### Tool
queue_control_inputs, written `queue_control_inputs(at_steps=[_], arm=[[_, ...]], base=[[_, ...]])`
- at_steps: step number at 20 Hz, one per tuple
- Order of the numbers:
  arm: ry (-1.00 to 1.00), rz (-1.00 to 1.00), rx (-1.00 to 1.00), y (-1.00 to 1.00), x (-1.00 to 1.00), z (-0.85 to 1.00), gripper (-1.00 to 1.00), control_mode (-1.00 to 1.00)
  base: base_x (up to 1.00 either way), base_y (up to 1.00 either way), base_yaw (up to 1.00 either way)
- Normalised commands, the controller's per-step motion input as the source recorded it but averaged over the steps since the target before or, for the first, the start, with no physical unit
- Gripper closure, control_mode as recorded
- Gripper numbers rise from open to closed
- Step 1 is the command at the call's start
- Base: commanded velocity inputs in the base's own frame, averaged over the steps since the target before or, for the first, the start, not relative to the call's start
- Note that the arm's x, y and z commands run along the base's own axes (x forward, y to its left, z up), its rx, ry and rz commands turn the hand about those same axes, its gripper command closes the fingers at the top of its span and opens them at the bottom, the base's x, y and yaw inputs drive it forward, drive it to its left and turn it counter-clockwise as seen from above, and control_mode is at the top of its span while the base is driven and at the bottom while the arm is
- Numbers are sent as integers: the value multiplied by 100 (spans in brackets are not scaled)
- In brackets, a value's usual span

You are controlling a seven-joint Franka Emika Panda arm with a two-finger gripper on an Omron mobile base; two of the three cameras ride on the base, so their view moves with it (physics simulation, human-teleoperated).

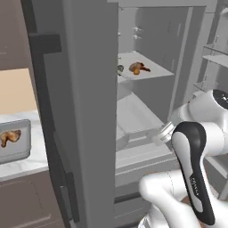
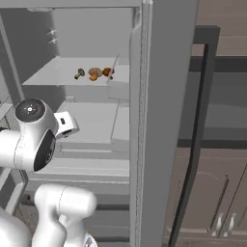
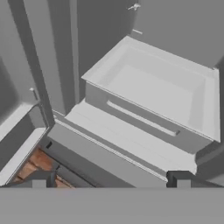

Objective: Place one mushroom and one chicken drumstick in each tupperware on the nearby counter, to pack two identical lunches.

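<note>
- Grey fridge interior (image 1: 147, 102) stands open ahead of the hand, its door (image 1: 80, 111) swung wide, which is why the food inside can be reached at all
- Above and beyond the hand, on the upper shelf (image 2: 62, 77), lie a chicken drumstick (image 1: 138, 68) and a mushroom (image 2: 79, 73) close together; a second tan lump beside them in the right base view may be another mushroom, too small to tell
- Gripper (image 3: 109, 186) has its fingers spread as wide as they go and holds nothing; in the hand view it looks down on a bare drawer (image 3: 166, 87) just below and ahead, so I judge it sits too low for the shelf and must rise
- Well off to the hand's left, past the door, a tupperware (image 1: 24, 153) rests on the counter (image 1: 26, 167) with one drumstick in it, so that tray likely still wants a mushroom
- Next pick looks like one of the shelf items
</note>
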Motion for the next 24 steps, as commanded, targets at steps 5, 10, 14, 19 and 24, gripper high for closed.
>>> queue_control_inputs(at_steps=[5, 10, 14, 19, 24], arm=[[0, 0, 0, 0, 0, 0, -100, 100], [0, 0, 0, 10, 19, -1, -100, -100], [0, 0, 0, 16, 34, 1, -100, -100], [0, -8, 0, 0, 17, 31, -100, -100], [-4, -20, 0, -2, 17, 45, -100, -100]], base=[[72, 19, 0], [36, 14, 0], [0, 0, 0], [0, 0, 0], [0, 0, 0]])
